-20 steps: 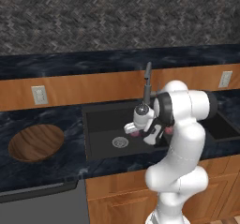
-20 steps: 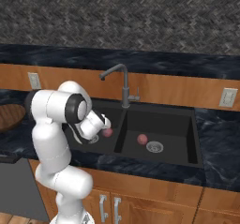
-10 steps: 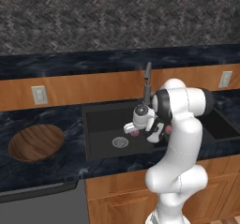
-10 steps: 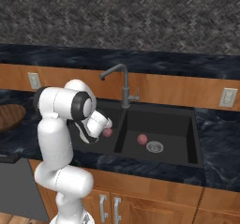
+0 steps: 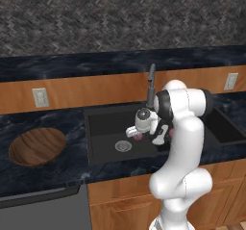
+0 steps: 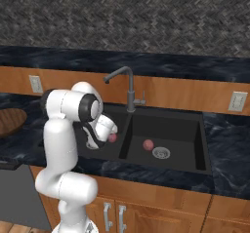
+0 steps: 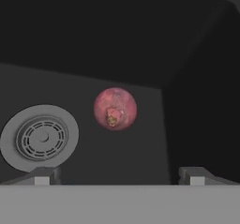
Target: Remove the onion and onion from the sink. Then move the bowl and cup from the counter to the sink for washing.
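Onion (image 7: pixel 115 109) on sink (image 7: pixel 93 49) floor, drain (image 7: pixel 40 138) beside, hand (image 7: pixel 119 175) wide, prob. above

The sink (image 6: pixel 205 144) has matt black walls and floor, smooth like stone composite, and its round drain (image 7: pixel 40 138) looks like dull grey metal with fine rings. The onion (image 7: pixel 115 108) has a pinkish-red skin, slightly mottled and not shiny, while the bowl (image 5: pixel 37 146) shows brown wood grain with a soft matt finish. The counter (image 5: pixel 43 176) is dark marbled stone with a light gloss, the faucet (image 6: pixel 128 86) is smooth grey metal, and the cabinets (image 6: pixel 161 205) below are of warm polished wood.
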### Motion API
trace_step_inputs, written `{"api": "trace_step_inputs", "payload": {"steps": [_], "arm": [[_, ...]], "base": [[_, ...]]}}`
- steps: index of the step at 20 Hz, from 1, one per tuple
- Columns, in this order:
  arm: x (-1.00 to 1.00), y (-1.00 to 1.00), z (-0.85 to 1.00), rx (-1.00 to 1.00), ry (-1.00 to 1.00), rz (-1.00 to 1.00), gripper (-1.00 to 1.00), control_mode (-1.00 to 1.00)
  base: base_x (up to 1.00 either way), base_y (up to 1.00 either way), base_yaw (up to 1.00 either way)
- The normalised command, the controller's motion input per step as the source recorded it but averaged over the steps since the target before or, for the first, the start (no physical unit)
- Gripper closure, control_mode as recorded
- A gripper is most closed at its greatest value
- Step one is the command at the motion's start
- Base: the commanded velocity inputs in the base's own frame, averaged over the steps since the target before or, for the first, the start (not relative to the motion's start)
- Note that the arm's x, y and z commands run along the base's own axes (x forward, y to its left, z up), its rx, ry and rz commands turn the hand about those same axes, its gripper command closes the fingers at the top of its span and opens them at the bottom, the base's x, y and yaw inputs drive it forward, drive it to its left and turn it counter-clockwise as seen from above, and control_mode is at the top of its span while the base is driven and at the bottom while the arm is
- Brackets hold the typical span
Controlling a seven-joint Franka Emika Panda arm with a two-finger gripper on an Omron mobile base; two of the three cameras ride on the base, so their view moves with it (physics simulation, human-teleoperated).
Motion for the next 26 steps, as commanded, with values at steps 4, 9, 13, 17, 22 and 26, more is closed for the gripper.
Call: {"api": "trace_step_inputs", "payload": {"steps": [4,9,13,17,22,26], "arm": [[0.18,0.00,-0.12,0.00,0.00,0.00,-1.00,-1.00],[0.17,0.00,-0.11,0.00,0.00,0.00,-1.00,-1.00],[0.19,0.00,-0.11,0.00,0.00,0.00,-1.00,-1.00],[0.18,0.00,-0.11,0.00,0.00,0.00,-1.00,-1.00],[0.14,0.00,-0.13,0.00,0.00,0.00,-1.00,-1.00],[0.13,0.00,-0.20,0.00,0.00,0.00,-1.00,-1.00]], "base": [[0.00,0.00,0.00],[0.00,0.00,0.00],[0.00,0.00,0.00],[0.00,0.00,0.00],[0.00,0.00,0.00],[0.00,0.00,0.00]]}}
